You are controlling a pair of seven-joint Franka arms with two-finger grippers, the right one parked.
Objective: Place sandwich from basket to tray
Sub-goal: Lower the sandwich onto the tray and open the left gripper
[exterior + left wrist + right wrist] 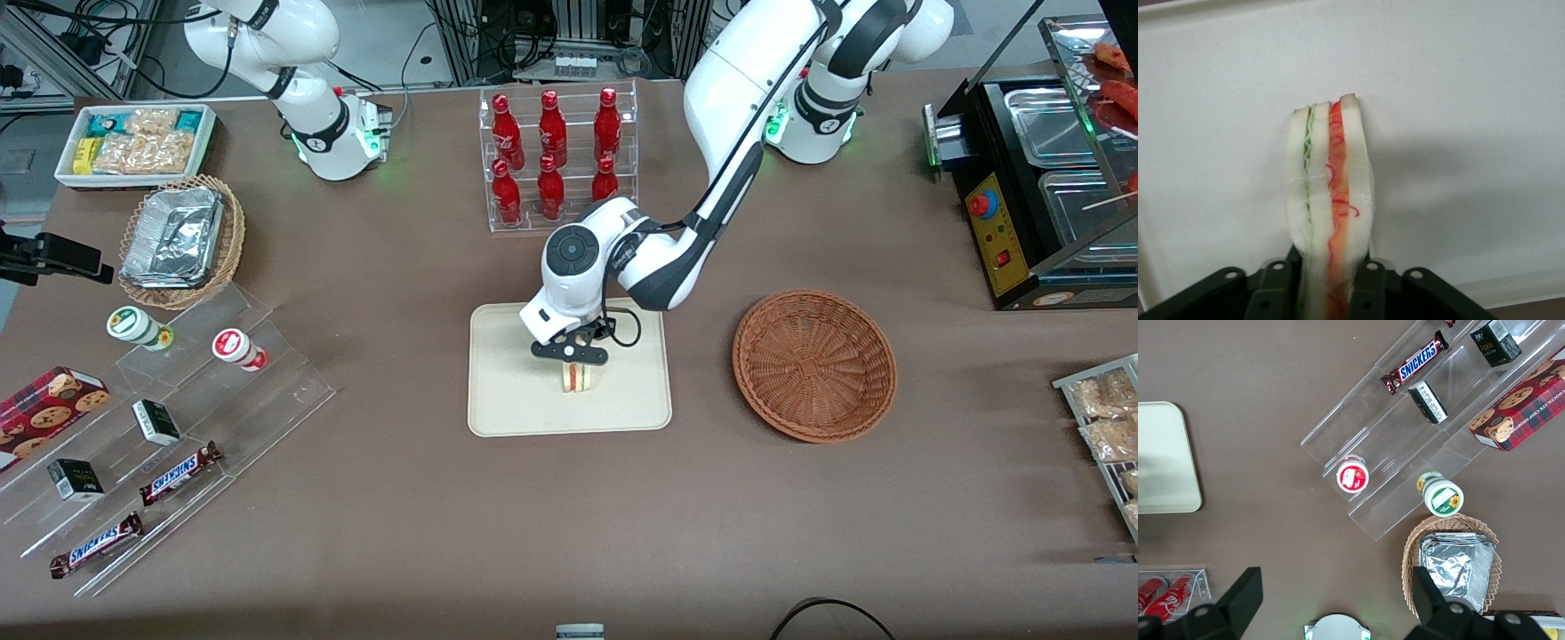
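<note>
The sandwich point(578, 377), a wedge of white bread with orange-red and green layers, stands on the cream tray point(507, 400) near its middle. My gripper point(576, 359) is directly over it, shut on the sandwich. In the left wrist view the sandwich point(1330, 200) is pinched between the two black fingers point(1368, 290), with the tray point(1471, 100) close underneath. The reddish-brown wicker basket point(814, 363) lies beside the tray, toward the working arm's end of the table, with nothing in it.
A clear rack of red bottles point(556, 156) stands farther from the front camera than the tray. Acrylic steps with snack bars and cups point(151, 444) and a tan basket of foil containers point(182, 240) lie toward the parked arm's end. A black warmer point(1040, 178) sits at the working arm's end.
</note>
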